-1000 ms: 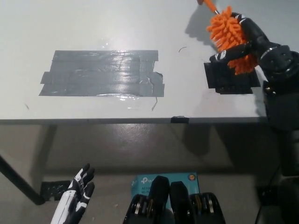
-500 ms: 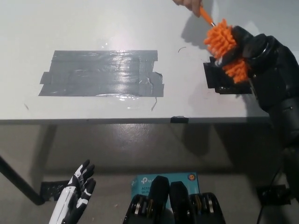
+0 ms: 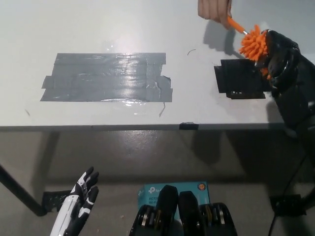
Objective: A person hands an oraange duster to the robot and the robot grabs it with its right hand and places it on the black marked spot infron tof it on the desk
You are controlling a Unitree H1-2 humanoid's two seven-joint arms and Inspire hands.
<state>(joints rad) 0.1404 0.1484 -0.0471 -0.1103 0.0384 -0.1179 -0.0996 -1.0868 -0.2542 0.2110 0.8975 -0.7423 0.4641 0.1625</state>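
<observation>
At your lower left the white left hand [image 3: 78,209] hangs below the worktop [image 3: 98,29] edge with its fingers spread and nothing in them, kept out of the way because this job belongs to the other arm. Moving right, you pass the broad grey tape patch [image 3: 108,77] on the worktop, which is not your target and is bare. Further right lies the black marked spot [image 3: 238,78], with nothing set on it yet. Above it, at the top edge, a person's hand [image 3: 214,11] pinches the thin orange handle of the orange duster [image 3: 253,43] and holds the tool angled down to the right, so the fluffy head is offered into your palm. The black right hand [image 3: 278,56] sits at the far right, just beside the spot's right end, wrapped around the far side of the duster head; its fingers look closed on the fluff, though the dark shell hides most of the contact, so treat the hold as likely, not certain. Since the person has not let go of the handle, judge the handover unfinished: firm up your hold before you carry the duster to the spot.
</observation>
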